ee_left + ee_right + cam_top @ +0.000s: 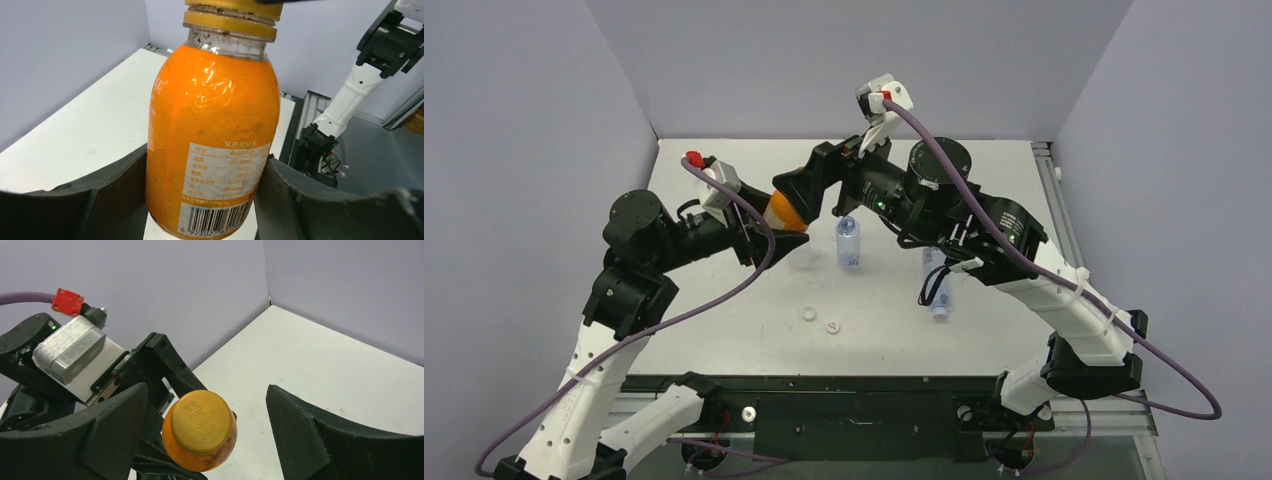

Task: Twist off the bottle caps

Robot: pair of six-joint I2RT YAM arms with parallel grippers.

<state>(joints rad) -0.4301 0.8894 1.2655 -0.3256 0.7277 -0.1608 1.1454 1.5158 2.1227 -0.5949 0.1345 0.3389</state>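
Left gripper (pixel 202 192): jaws pinching the lower body of the orange bottle (pixel 212 115), which is tilted above the tabletop just left of centre. The golden-brown cap (pixel 202 420) is still seated on its neck.
Right gripper (pixel 207 410): jaws spread wide on either side of that cap, with a gap visible on both sides.
A blue-labelled clear bottle (pixel 848 242) stands upright mid-table. Another (pixel 939 285) lies under the right arm.
Two white caps (pixel 810 313), (pixel 832 327) lie loose nearer the bases.
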